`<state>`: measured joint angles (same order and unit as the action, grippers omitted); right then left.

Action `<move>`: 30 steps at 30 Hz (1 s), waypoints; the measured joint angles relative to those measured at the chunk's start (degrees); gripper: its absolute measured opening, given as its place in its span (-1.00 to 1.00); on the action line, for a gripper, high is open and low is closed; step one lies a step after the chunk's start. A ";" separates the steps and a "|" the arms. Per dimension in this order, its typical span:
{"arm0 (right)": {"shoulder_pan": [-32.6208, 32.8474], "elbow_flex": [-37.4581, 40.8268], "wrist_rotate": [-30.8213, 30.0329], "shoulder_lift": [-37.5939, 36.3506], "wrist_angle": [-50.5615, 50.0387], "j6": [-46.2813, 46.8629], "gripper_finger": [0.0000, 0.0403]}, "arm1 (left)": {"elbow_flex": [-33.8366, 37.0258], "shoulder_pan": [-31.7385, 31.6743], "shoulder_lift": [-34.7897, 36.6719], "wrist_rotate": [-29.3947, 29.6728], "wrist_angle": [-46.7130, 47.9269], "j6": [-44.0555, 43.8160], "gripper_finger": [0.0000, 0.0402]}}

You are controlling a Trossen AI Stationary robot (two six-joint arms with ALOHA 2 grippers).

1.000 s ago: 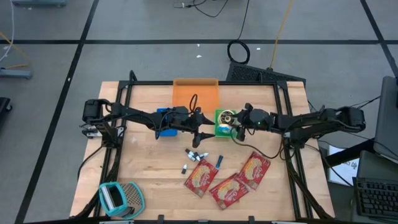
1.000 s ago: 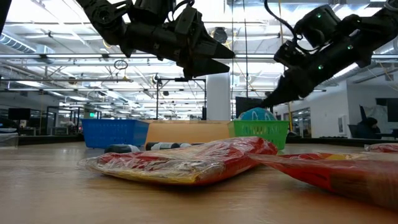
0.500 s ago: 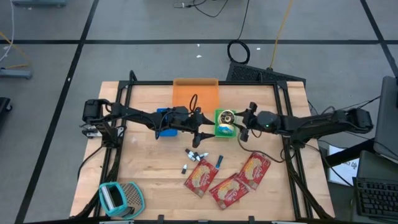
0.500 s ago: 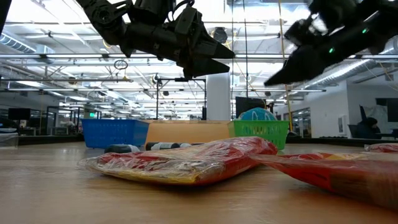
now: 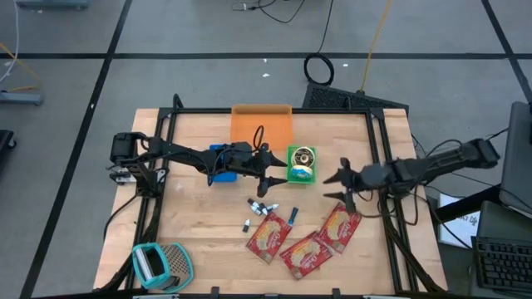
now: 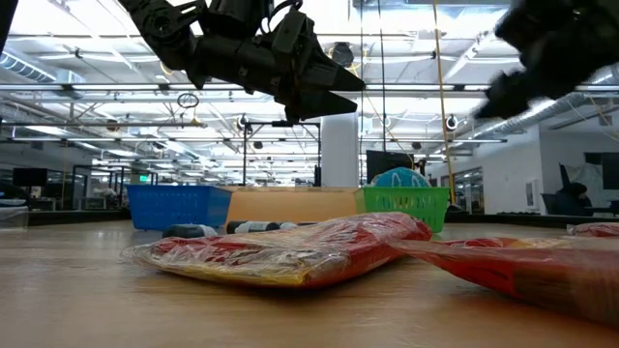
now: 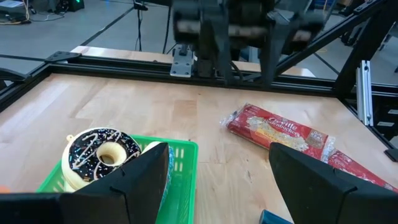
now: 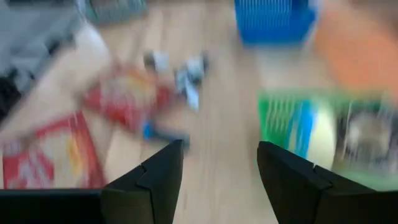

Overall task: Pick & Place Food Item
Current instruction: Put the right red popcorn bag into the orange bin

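From above, the green basket [image 5: 301, 164] sits near the middle of the table [image 5: 199, 224], and the chocolate-iced doughnut [image 5: 303, 157] lies inside it; that looks like the food item already put where it belongs. The right gripper [image 5: 339, 188] hangs at about four o'clock from the basket, clear of it, fingers apart and nothing between them; being empty and off to the side, it reads as done with the drop. The left gripper [image 5: 274, 178] hovers at about nine o'clock from the basket, just beside it, fingers spread wide and empty (waiting, I judge). At six o'clock from the basket lie three red snack packets [image 5: 306, 237] and a few small bottles [image 5: 264, 208]; a blue bin [image 5: 221, 163] and an orange tray [image 5: 261, 125] stand at nine and eleven.

From table height, the left gripper [image 6: 334, 89] hangs high over the nearest snack packet [image 6: 280, 247], its dark fingers parted; the green basket [image 6: 405, 199] stands behind; the right arm is only a dark blur at the top corner.

The left wrist camera looks past its two spread fingers [image 7: 140, 180] at the doughnut [image 7: 99, 149] resting in the basket [image 7: 183, 163], with two packets [image 7: 280, 132] beyond.

The right wrist camera shows its own fingers [image 8: 148, 180] apart and bare above the table, the basket [image 8: 323, 130] and packets [image 8: 124, 99] smeared.
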<state>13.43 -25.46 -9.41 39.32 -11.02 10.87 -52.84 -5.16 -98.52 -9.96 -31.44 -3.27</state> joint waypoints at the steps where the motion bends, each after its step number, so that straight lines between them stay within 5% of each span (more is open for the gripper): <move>1: 1.77 -0.77 -1.44 0.86 -4.10 3.18 -0.03 | 0.00 -0.01 0.00 0.00 0.00 0.00 0.39; 6: 8.83 -3.49 -1.57 7.28 -19.27 18.24 -0.03 | 0.00 0.01 0.00 0.00 0.00 0.00 0.39; 11: 11.20 -3.49 0.67 12.30 -25.29 21.16 -0.03 | 0.00 0.01 0.00 0.00 -0.02 0.00 0.39; 30: 9.03 3.02 2.18 18.92 -14.29 20.71 0.10 | 0.00 0.01 -0.02 0.00 -0.02 -0.74 0.39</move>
<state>22.46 -22.43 -7.23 58.24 -25.31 31.57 -52.84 -5.15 -98.54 -9.96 -31.46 -4.01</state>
